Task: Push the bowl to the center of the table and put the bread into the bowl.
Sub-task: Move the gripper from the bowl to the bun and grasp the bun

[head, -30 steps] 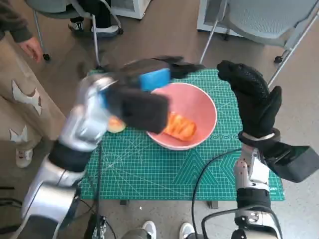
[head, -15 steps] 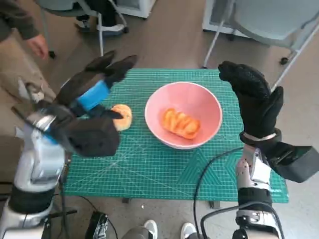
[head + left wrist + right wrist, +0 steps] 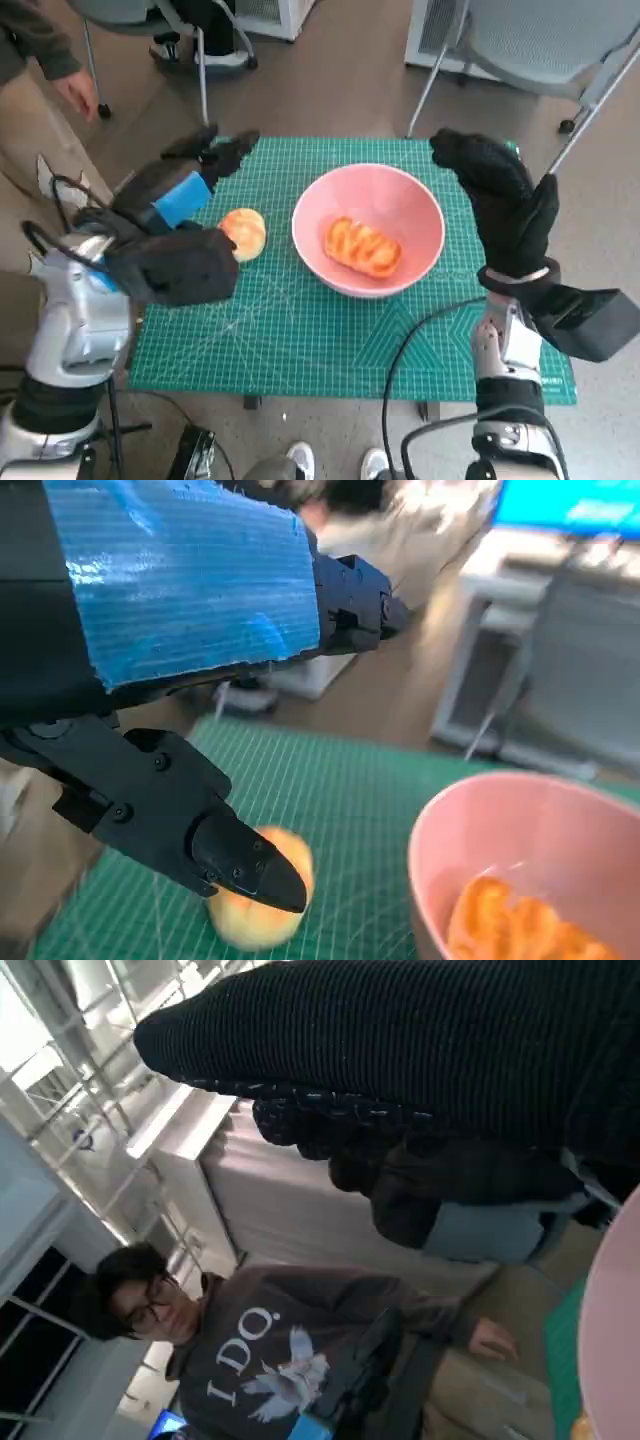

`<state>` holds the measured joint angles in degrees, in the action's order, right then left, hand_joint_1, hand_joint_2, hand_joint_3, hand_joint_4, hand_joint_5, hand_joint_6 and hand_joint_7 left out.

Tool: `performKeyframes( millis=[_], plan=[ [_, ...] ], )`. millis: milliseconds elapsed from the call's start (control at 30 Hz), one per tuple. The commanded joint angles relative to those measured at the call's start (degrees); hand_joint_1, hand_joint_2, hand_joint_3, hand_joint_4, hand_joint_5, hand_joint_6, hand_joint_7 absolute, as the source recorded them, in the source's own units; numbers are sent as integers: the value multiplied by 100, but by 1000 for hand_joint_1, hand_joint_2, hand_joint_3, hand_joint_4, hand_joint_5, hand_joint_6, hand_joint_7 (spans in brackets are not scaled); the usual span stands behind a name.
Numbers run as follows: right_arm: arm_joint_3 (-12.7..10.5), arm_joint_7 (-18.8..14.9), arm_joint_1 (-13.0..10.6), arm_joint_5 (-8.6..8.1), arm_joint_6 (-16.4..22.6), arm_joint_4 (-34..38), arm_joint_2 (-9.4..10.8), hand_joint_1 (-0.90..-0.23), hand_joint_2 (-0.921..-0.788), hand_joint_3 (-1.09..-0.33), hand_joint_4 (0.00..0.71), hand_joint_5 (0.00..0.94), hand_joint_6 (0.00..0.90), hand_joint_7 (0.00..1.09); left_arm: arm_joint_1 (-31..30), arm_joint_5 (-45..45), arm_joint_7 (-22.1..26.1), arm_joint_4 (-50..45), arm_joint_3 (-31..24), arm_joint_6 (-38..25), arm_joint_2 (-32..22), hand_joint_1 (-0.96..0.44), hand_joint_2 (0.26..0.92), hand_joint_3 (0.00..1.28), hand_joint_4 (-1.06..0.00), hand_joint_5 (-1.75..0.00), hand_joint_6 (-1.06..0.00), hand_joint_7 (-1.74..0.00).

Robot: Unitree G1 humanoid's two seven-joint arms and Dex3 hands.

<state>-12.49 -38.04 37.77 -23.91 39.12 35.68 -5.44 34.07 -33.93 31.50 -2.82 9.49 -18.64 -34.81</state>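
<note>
1. Head view. Pink bowl (image 3: 368, 230) sits at about the middle of the green cutting mat (image 3: 300, 340) covering the bench, centre of the frame. Pushing step looks done, by my judgement.
2. Bowl contents: one orange-glazed bread (image 3: 362, 247) lying on the bowl floor, long axis running from upper left to lower right of the frame. Nothing else visible inside.
3. A second piece, a pale round bun (image 3: 243, 233), lies on the mat just left of the bowl, apart from its rim (whether the task wants this one in too, I can only guess; likely yes).
4. Left hand (image 3: 185, 190) hovers at the left of the frame, above the mat edge, fingers (image 3: 232, 148) spread and pointing to the upper right; it grasps nothing. The bun lies just to the lower right of that hand, between it and the bowl.
5. Left wrist view confirms: a black finger (image 3: 240, 858) hangs over the bun (image 3: 258, 905) without visible contact; the bowl (image 3: 470, 825) with the bread (image 3: 520, 930) lies at the lower right.
6. Right hand (image 3: 505, 205) is raised at the right of the frame, beside the bowl's right rim, fingers extended, released, empty.
7. Key relation: the bun is on the left hand's side, with the bowl between it and the right hand. The left hand is nearer.
8. Right wrist view shows mainly the glove (image 3: 420, 1050) and a standing person (image 3: 280, 1360) behind.
</note>
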Motion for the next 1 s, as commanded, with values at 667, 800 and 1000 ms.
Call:
performKeyframes(
  millis=[667,800,1000],
  plan=[
    [-71,-82,-58,-21,-69,92,-192,-649,-921,-697,247,3,72,542,1747,-337,-265,3731,1220,201,659,-351,668,0,1,1,-118,0],
    [-74,-62,-68,-6,-74,67,-205,-647,-921,-698,254,6,72,542,2025,-374,-296,4357,1379,247,765,-342,670,1,1,1,-115,0],
    [-82,-46,-78,6,-60,78,-211,-638,-921,-699,266,11,73,541,2364,-419,-302,5056,1564,259,918,-342,673,2,1,1,-110,0]
  ],
)
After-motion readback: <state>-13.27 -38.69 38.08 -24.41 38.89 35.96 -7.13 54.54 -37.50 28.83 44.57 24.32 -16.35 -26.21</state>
